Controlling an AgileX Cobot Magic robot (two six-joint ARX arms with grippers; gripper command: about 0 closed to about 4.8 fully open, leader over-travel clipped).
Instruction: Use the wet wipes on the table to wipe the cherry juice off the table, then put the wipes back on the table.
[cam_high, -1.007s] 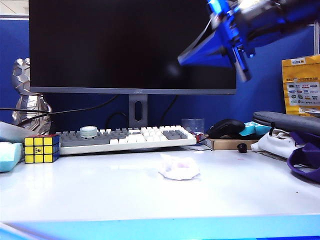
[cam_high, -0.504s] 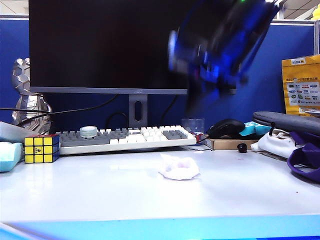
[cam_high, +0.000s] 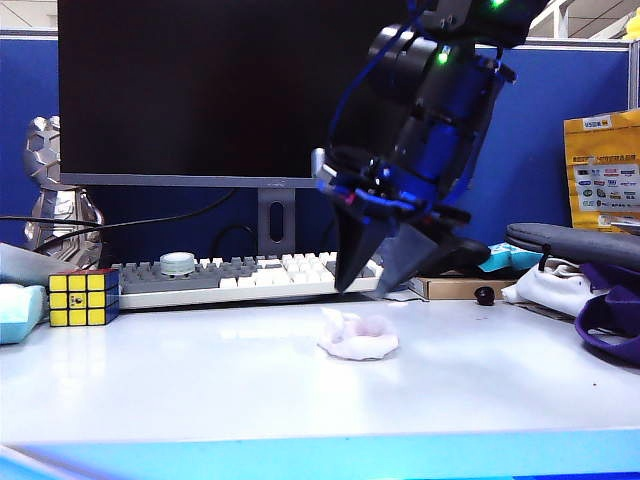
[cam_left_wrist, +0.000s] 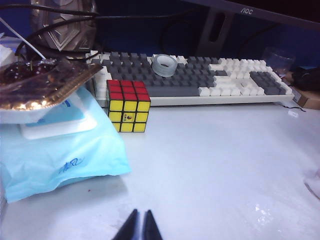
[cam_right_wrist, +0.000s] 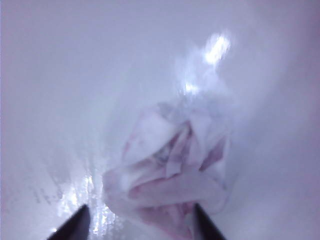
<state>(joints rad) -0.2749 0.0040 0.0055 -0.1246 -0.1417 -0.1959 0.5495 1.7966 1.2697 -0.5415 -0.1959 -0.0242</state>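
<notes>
The wet wipes (cam_high: 357, 335), a crumpled white wad with pink stains, lie on the white table (cam_high: 200, 390) in front of the keyboard. My right gripper (cam_high: 362, 288) points down just above them, open, its two fingertips spread over the wad. In the right wrist view the wet wipes (cam_right_wrist: 170, 170) lie between the parted tips of the right gripper (cam_right_wrist: 140, 215) and nothing is held. My left gripper (cam_left_wrist: 140, 214) hovers shut and empty over bare table (cam_left_wrist: 210, 160) far to the left. A tiny dark red spot of cherry juice (cam_left_wrist: 89, 190) shows beside the pale blue pack.
A keyboard (cam_high: 250, 275) and monitor stand behind the wipes. A Rubik's cube (cam_high: 84, 297) and a pale blue pack (cam_left_wrist: 60, 155) sit at the left. At the right are a black ball (cam_high: 484, 295), a mouse (cam_high: 455, 255) and a white cloth bundle (cam_high: 545, 288) with purple straps.
The right arm swung down from the upper right to just above the wipes, and its jaws opened. The wipes and the left gripper stayed put.
</notes>
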